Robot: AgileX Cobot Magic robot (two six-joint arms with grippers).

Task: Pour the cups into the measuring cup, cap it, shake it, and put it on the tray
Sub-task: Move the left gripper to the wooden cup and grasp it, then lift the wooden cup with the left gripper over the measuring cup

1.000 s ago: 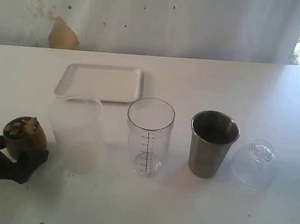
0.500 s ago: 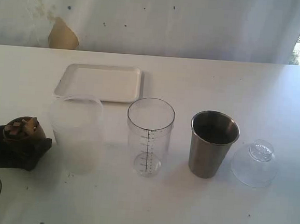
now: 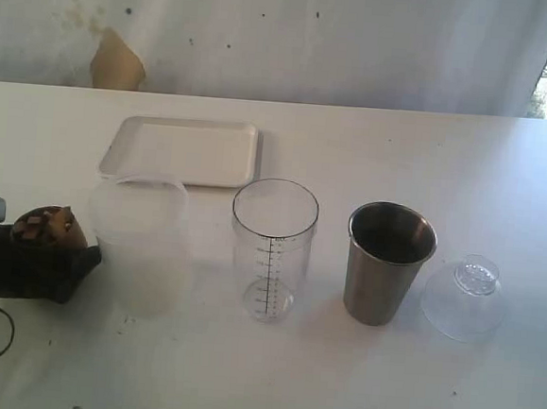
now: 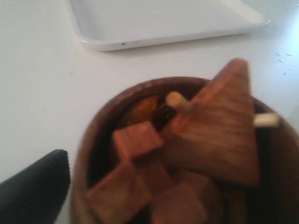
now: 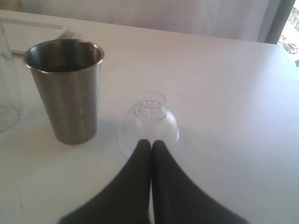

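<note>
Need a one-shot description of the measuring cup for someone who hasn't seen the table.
On the white table, find the row of upright containers nearer the camera than the flat white tray. The measuring cup stands mid-row, between a milky plastic tub and a steel tumbler. Unlike those neighbours, it is clear, with a black scale up its side and a narrowed foot.
</note>
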